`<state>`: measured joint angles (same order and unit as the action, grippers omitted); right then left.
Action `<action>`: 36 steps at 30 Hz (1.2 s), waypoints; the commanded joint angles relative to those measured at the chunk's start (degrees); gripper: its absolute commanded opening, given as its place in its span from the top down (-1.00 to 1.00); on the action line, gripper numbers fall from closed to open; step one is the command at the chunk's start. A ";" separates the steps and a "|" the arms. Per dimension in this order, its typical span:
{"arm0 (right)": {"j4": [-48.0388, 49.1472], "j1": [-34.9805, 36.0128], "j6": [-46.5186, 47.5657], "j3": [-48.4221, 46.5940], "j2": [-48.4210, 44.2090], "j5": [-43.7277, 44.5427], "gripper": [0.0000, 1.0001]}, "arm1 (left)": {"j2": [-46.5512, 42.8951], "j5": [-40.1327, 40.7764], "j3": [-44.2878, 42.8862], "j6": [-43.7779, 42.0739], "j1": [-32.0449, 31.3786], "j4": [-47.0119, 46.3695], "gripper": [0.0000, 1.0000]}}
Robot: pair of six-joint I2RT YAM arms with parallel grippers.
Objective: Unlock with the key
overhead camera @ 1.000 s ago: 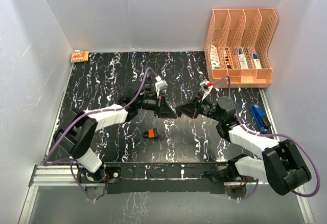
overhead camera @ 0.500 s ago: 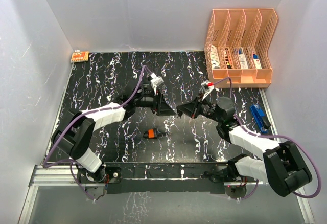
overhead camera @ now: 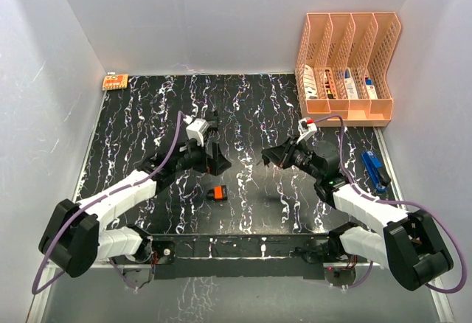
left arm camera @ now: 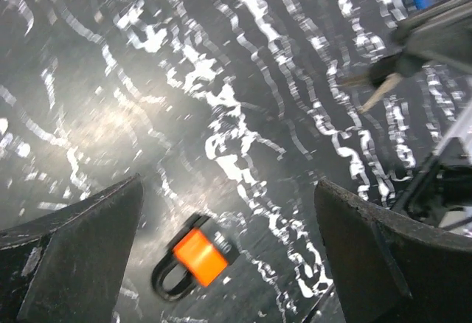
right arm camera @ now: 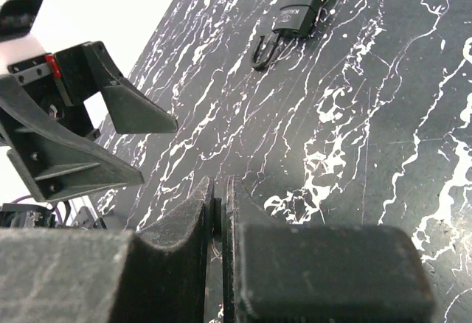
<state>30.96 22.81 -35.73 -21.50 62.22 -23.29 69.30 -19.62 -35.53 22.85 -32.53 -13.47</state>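
Note:
The padlock (overhead camera: pixel 216 192), orange-bodied with a black shackle, lies flat on the black marbled table (overhead camera: pixel 147 116). It also shows between my left fingers in the left wrist view (left arm camera: pixel 195 256), and a second, black one shows far off in the right wrist view (right arm camera: pixel 291 17). My left gripper (overhead camera: pixel 214 150) hangs open just behind the padlock, nothing between its fingers (left arm camera: pixel 74 256). My right gripper (overhead camera: pixel 270 158) is shut on the key (left arm camera: pixel 376 88), whose blade points toward the left gripper. In the right wrist view only a thin dark piece of the key (right arm camera: pixel 219 216) shows between the pressed jaws.
An orange file organizer (overhead camera: pixel 346 65) with small items stands at the back right. A blue object (overhead camera: pixel 375 169) lies by the right wall. A small orange item (overhead camera: pixel 114 81) sits in the back left corner. White walls enclose the table.
My left gripper went from shut to wide open and drew back left, away from the right gripper's tip. The right gripper stayed shut and shifted slightly right. The padlock has not moved.

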 commanded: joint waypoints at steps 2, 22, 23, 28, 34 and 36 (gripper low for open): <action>0.68 -0.13 0.20 0.23 -0.84 1.27 1.00 | -1.80 8.62 1.33 -2.87 -1.06 15.31 -0.97; 0.33 -0.13 0.66 0.84 -1.68 0.45 1.00 | -0.04 5.98 11.14 2.64 -6.38 6.03 -0.97; 0.31 -0.15 0.66 0.86 -1.67 0.44 1.00 | 0.38 6.06 11.23 2.97 -6.95 5.85 -0.97; 0.33 -0.13 0.74 0.88 -1.65 0.27 1.00 | 0.74 7.02 12.07 5.03 -9.65 5.29 -0.97; 0.42 -0.17 0.82 1.02 -1.84 0.35 1.00 | -0.38 7.72 13.25 7.72 -12.23 5.48 -0.97; 0.25 -0.14 0.75 1.02 -2.01 0.27 1.00 | -0.91 8.34 13.67 8.51 -12.82 5.53 -0.96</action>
<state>29.23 22.81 -35.66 -20.73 62.08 -22.83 69.60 -11.90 -23.53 28.62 -43.83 -9.87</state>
